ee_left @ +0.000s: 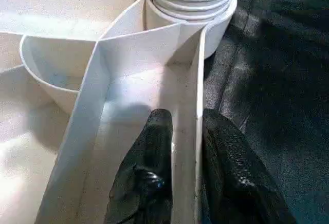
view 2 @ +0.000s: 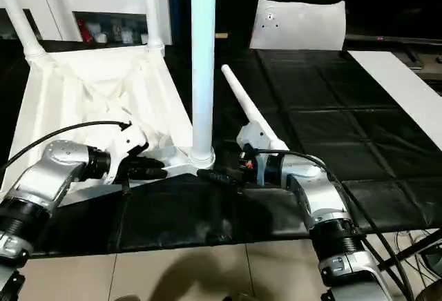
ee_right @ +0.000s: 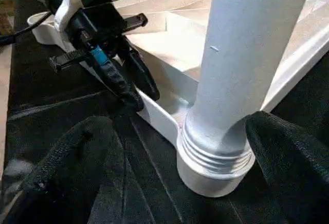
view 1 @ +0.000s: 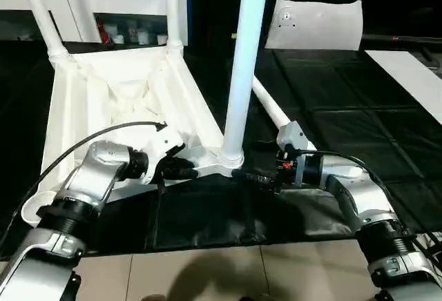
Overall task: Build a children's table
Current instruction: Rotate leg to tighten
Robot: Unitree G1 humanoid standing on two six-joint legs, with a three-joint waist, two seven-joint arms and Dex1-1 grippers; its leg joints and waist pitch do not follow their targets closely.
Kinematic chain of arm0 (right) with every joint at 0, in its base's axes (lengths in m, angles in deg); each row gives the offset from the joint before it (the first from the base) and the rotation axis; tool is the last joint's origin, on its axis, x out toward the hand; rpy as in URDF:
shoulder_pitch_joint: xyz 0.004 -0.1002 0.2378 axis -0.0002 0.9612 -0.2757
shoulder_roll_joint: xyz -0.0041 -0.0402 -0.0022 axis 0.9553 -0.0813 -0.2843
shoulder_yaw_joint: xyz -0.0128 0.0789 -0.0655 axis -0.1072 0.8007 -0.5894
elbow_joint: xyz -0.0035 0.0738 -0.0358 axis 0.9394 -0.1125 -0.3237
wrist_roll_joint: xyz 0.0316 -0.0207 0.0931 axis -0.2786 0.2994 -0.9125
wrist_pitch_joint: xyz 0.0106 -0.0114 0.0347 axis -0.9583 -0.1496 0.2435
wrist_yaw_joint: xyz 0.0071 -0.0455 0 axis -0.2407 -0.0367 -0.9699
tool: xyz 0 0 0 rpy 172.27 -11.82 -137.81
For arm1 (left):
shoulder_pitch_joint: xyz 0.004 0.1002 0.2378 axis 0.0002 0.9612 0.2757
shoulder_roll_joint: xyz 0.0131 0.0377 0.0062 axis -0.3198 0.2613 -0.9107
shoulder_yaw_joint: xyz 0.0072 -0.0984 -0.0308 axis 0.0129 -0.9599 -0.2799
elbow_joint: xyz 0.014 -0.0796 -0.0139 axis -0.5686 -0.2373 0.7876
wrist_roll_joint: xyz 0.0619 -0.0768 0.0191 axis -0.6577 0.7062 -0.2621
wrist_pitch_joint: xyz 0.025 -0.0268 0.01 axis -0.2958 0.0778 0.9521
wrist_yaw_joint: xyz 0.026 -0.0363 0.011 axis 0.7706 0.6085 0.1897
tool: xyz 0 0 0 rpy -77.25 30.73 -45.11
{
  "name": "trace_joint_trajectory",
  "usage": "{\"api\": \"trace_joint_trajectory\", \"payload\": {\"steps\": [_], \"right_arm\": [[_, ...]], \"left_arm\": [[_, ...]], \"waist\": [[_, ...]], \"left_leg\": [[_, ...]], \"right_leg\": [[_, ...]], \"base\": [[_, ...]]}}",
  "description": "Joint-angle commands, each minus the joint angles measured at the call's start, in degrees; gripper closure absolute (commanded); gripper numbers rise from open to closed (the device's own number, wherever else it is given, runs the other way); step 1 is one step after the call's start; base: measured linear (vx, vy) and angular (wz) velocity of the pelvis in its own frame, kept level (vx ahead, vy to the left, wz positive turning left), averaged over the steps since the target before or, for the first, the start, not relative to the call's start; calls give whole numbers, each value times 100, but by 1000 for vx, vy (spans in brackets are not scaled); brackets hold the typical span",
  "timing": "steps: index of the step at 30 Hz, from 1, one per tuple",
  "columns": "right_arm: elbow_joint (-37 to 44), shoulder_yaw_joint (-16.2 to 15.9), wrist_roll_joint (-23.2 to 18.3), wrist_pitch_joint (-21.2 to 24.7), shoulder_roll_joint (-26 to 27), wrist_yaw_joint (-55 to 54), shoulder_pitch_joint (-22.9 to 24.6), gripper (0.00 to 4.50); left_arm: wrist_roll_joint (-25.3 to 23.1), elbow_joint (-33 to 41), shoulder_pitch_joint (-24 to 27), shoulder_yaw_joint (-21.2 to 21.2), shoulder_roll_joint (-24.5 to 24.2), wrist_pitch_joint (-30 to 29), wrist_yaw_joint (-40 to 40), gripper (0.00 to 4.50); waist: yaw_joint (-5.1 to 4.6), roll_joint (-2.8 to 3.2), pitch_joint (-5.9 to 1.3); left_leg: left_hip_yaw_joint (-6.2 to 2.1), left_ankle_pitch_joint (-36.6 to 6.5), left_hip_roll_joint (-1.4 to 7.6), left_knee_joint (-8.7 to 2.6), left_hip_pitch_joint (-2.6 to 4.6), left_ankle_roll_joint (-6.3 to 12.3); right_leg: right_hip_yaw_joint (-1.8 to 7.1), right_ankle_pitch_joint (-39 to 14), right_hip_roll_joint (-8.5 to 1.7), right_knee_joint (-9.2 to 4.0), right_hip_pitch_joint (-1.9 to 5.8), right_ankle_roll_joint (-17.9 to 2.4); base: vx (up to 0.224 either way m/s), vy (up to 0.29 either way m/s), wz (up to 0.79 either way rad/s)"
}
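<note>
Two grippers: left gripper (ee_left: 180, 183) pinching tabletop (view 1: 90, 94) rim; right gripper (ee_right: 169, 172) spread around leg (ee_right: 241, 70); no legible writing.

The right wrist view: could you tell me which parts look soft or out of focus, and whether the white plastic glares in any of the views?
Right wrist view: the right tool's fingers are blurred, while the leg and its threads are crisp. Left eye view: the tabletop underside washes out to near white, hiding rib detail. Left wrist view: the left tool's fingers clamp a rib, unevenly lit, with glare at lower left.
</note>
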Motion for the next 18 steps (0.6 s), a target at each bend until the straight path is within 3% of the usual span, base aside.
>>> {"api": "trace_joint_trajectory", "payload": {"steps": [1, 7, 10, 14, 16, 18], "right_arm": [[106, -20, 41, -62, -99, 34, 79, 0], [94, -27, 61, -120, -116, 10, 81, 0], [76, -32, 60, -156, -129, -10, 68, 0], [52, -38, 50, -202, -158, -8, 51, 0], [61, -70, 44, -234, -199, 94, 38, 0], [74, -128, 45, -217, -253, 235, 16, 0]], "left_arm": [[-135, -34, -132, 131, -40, -112, -56, 390], [-250, 85, -232, 301, -126, -11, -210, 443], [-244, 130, -278, 334, -139, 50, -280, 447], [-89, 270, -188, 406, -209, 799, -747, 447], [-6, 366, -98, 491, -294, 1190, -1110, 447], [82, 418, -48, 532, -338, 1299, -1373, 447]], "waist": [[-14, 54, -362], [-18, 76, -390], [-19, 88, -387], [-10, 71, -375], [-3, 64, -391], [14, 82, -392]], "left_leg": [[98, -1128, 3, -409, -30, 295], [91, -975, 26, -414, -47, 304], [98, -971, 20, -411, -42, 316], [91, -1104, 12, -418, -38, 308], [93, -1018, 14, -411, -41, 315], [107, -914, 40, -416, -20, 328]], "right_leg": [[300, -2426, -327, -563, 344, -562], [317, -1841, -329, -487, 368, -788], [318, -1747, -322, -483, 368, -840], [310, -2066, -333, -528, 366, -733], [321, -1953, -337, -513, 369, -742], [340, -1583, -324, -462, 347, -889]], "base": [[0, 0, 0], [0, 0, 0], [0, 0, 0], [0, 0, 0], [0, 0, 0], [0, 0, 0]]}}
